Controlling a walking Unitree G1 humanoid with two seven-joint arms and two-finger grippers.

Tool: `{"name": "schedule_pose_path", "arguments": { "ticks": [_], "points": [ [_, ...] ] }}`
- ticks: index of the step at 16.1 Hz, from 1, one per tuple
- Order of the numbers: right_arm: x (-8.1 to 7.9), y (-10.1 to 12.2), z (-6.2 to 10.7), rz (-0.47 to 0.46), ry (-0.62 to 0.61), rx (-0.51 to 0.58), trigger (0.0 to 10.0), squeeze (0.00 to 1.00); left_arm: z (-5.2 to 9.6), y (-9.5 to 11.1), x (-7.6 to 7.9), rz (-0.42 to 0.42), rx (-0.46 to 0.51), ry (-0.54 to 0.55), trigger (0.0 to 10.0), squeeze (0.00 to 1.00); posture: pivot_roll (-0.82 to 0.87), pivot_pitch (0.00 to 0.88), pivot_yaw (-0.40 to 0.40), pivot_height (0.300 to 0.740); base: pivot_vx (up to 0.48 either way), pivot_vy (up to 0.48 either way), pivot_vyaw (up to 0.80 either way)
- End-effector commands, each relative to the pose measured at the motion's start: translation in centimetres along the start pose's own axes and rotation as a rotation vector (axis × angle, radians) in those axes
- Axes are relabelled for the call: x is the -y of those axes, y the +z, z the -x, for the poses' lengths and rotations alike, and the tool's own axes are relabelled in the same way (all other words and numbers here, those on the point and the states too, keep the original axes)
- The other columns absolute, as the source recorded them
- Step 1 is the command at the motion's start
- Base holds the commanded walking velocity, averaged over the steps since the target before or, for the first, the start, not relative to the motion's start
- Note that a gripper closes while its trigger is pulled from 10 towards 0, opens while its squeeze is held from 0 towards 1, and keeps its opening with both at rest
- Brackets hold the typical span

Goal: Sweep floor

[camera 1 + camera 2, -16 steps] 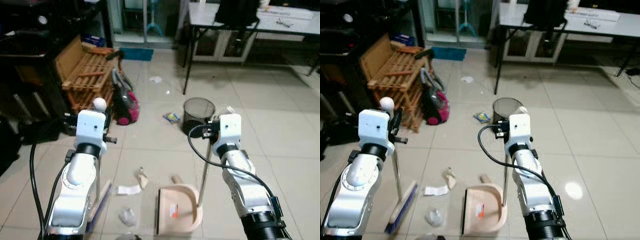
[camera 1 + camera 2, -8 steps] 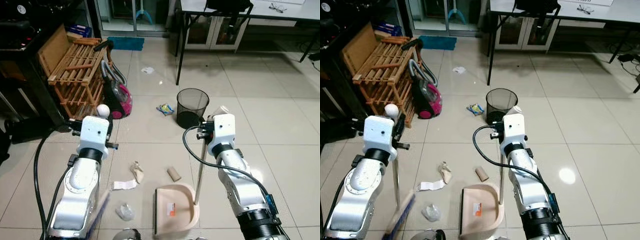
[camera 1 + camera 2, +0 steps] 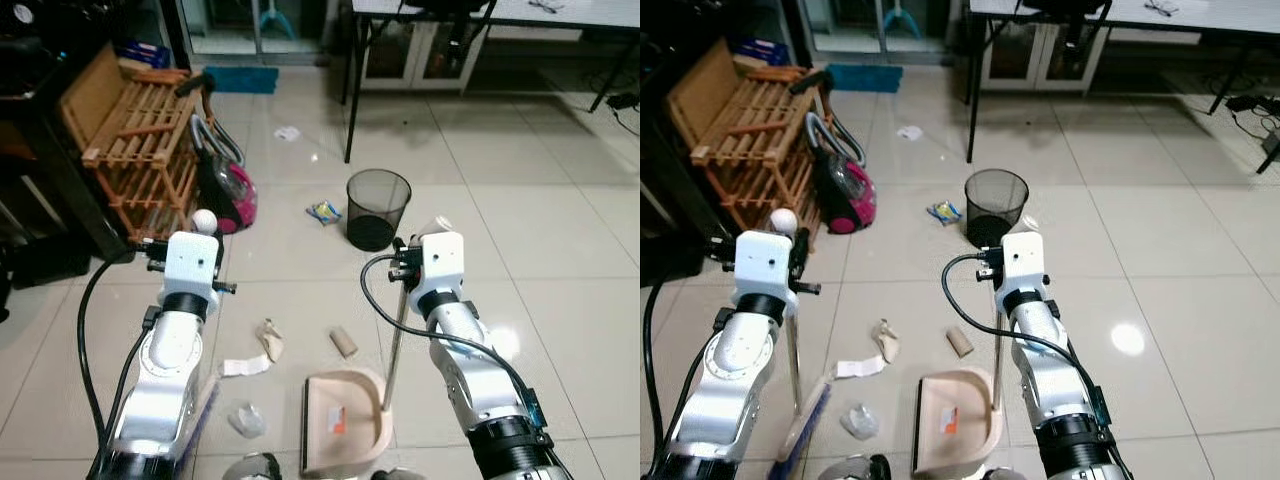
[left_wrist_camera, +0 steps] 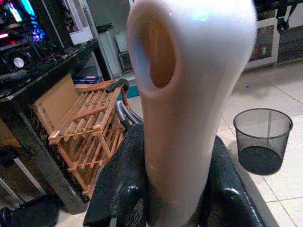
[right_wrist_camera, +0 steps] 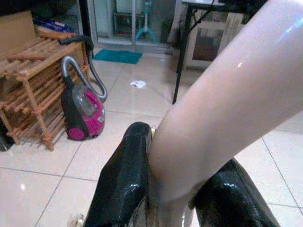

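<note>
- Compared with a second ago, camera pitched down and forward; mesh bin (image 3: 378, 208) now sits nearer frame centre.
- Left eye: cardboard tube (image 3: 343, 343), crumpled paper (image 3: 269, 339), beige plastic dustpan (image 3: 343, 434) on glossy tiles.
- Right eye: broom head (image 3: 805, 424) near left, bristles blue.
- Left wrist: left gripper (image 4: 173, 189) clamped on smooth cream broom handle (image 4: 189, 94).
- Right wrist: right gripper (image 5: 182, 196) clamped on dustpan handle (image 5: 222, 109); pink vacuum (image 5: 83, 111) beyond.

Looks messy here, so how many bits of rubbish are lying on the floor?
6: white scrap by the table, wrapper beside the bin, tube, crumpled paper, slip and clear plastic near the dustpan. More may be hidden.
</note>
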State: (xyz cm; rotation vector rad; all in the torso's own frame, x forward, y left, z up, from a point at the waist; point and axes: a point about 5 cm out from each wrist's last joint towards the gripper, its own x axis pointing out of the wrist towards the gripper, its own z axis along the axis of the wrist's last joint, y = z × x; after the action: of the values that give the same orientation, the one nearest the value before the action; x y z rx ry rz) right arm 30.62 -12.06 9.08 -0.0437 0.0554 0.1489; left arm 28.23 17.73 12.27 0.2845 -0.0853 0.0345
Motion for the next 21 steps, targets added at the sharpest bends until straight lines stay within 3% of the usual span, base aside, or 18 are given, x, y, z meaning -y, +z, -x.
{"name": "schedule_pose_path", "arguments": {
  "ticks": [1, 5, 8, 11, 15, 18, 21],
  "points": [
    [0.4, 0.8, -0.5, -0.002, -0.013, 0.050, 10.0, 0.00, -0.4, 0.6, -0.1, -0.002, 0.056, 0.026, 10.0, 0.00, 0.00, 0.178, -0.007, 0.740, 0.000, 0.000, 0.00],
    [0.4, 0.7, -0.7, 0.022, -0.033, 0.109, 10.0, 0.00, -0.6, 0.7, 0.0, -0.012, 0.141, 0.059, 10.0, 0.00, 0.00, 0.251, 0.014, 0.740, 0.000, 0.000, 0.00],
    [0.1, 0.9, -1.0, 0.025, -0.039, 0.145, 10.0, 0.00, -0.5, 0.3, -0.1, -0.041, 0.148, 0.074, 10.0, 0.00, 0.00, 0.275, 0.020, 0.740, 0.000, 0.000, 0.00],
    [-0.9, 0.7, -1.3, 0.029, -0.028, 0.212, 10.0, 0.00, 0.6, 0.2, 0.0, -0.113, 0.207, 0.121, 10.0, 0.00, 0.01, 0.316, 0.010, 0.740, 0.000, 0.000, 0.00],
    [-1.5, 0.3, -1.3, -0.026, -0.042, 0.229, 10.0, 0.00, 1.4, -1.1, 1.2, -0.131, 0.218, 0.098, 10.0, 0.00, -0.01, 0.329, -0.005, 0.740, 0.000, 0.000, 0.00],
    [-2.6, 0.0, -0.9, -0.051, -0.033, 0.228, 10.0, 0.00, 1.5, -2.7, 2.1, -0.104, 0.166, 0.083, 10.0, 0.00, -0.03, 0.339, -0.008, 0.740, 0.000, 0.000, 0.00],
    [-3.0, -0.2, -0.8, -0.083, -0.058, 0.230, 10.0, 0.00, 0.9, -3.5, 2.8, 0.015, 0.092, 0.110, 10.0, 0.00, -0.04, 0.346, -0.006, 0.740, 0.000, 0.000, 0.00]
  ]
}}
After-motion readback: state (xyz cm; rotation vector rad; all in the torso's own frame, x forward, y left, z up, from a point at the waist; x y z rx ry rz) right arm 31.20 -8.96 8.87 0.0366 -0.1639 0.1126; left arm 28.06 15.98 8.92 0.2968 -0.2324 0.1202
